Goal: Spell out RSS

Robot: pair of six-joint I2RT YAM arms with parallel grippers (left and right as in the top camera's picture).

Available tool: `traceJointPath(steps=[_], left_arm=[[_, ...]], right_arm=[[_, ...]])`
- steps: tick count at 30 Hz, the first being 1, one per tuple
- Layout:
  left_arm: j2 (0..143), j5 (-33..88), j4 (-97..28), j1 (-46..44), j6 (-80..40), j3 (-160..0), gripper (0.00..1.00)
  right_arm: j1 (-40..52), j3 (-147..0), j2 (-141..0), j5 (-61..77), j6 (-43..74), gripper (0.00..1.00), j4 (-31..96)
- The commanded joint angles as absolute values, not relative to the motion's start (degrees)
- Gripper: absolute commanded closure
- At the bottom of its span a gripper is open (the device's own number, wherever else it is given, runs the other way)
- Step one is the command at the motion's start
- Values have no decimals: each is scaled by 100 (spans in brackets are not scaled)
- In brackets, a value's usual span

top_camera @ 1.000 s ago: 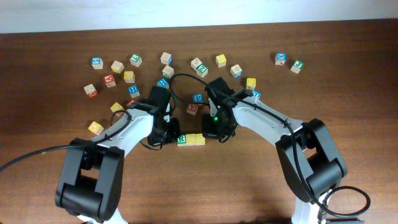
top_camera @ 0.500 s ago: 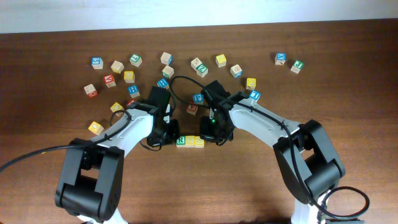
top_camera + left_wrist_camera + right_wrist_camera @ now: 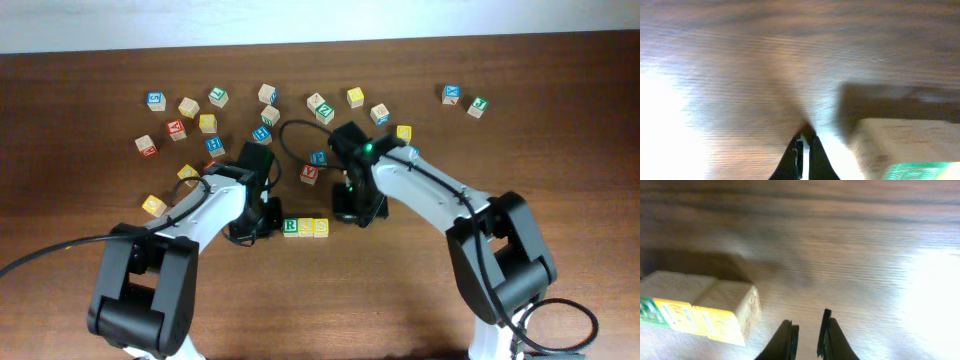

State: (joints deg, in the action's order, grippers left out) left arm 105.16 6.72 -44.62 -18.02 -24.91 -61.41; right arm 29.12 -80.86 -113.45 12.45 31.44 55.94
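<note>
Wooden blocks (image 3: 306, 227) lie between the left end effector (image 3: 804, 151), pressed together, and right end effector (image 3: 807, 334), barely spread, both empty; a sideways swing could knock them crooked.

Dark brown wood-grain surface (image 3: 320, 300) with a pale wall (image 3: 320, 20) behind. Bright glare washes the wood left of the left hand (image 3: 804, 142) and right of the right hand (image 3: 807, 322).

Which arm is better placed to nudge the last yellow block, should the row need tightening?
Right. The right gripper sits empty beside the yellow end block; the left gripper is by the green R block, at the row's other end.
</note>
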Motion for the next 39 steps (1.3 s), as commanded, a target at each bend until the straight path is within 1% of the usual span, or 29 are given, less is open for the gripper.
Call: traceJointPath(steps=[1, 4, 6, 7, 8, 9, 10, 11, 12, 17, 19, 27, 32, 33, 35, 39], left_arm=[[9996, 150, -4897, -1522, -2609, -6298, 100], [9137, 150, -5334, -1286, -2609, -6501, 100], [8431, 148, -5509, -1199, -2609, -6521, 99], [7900, 143, -5669, -1192, -2606, -6521, 88], [7581, 143, -5787, -1192, -2606, -6521, 65], [7356, 145, -5846, -1192, -2606, -6519, 12], [7137, 145, -5863, -1192, -2606, -6519, 1], [6943, 145, -5874, -1192, -2606, -6519, 1], [6862, 148, -5885, -1192, -2606, -6519, 1], [6748, 148, -5885, -1192, -2606, -6519, 1], [6748, 148, -5885, -1192, -2606, -6519, 1], [6748, 148, -5885, -1192, -2606, -6519, 1], [6748, 148, -5885, -1192, -2606, -6519, 1], [6748, 148, -5885, -1194, -2606, -6519, 1], [6748, 148, -5885, -1192, -2606, -6519, 1], [6748, 148, -5885, -1194, -2606, -6519, 1]], right_arm=[[2727, -9017, -11000, 657, 2867, 90, 6479], [2694, -9909, -10370, 180, 2696, 85, 7743], [2709, -10147, -9666, 80, 2630, 82, 8379], [2716, -10147, -9115, 51, 2633, 76, 8718], [2744, -10147, -8711, 30, 2633, 68, 8923], [2790, -10147, -8256, 32, 2635, 54, 9083], [2867, -10143, -7752, 36, 2637, 34, 9223], [2947, -10143, -7382, 34, 2637, 6, 9288], [3009, -10143, -7074, 32, 2637, 2, 9356], [3079, -9854, -5747, 36, 2639, 2, 9515], [3079, -9651, -5435, 91, 2639, 2, 9548], [3079, -9605, -5308, 187, 2637, 2, 9564], [3065, -9491, -5319, 5, 2633, 2, 9435], [3039, -9343, -5290, -73, 2633, 2, 9236], [2611, -8626, -4919, -69, 2311, 2, 8449], [1608, -6589, -3607, -25, 1625, 2, 6499]])
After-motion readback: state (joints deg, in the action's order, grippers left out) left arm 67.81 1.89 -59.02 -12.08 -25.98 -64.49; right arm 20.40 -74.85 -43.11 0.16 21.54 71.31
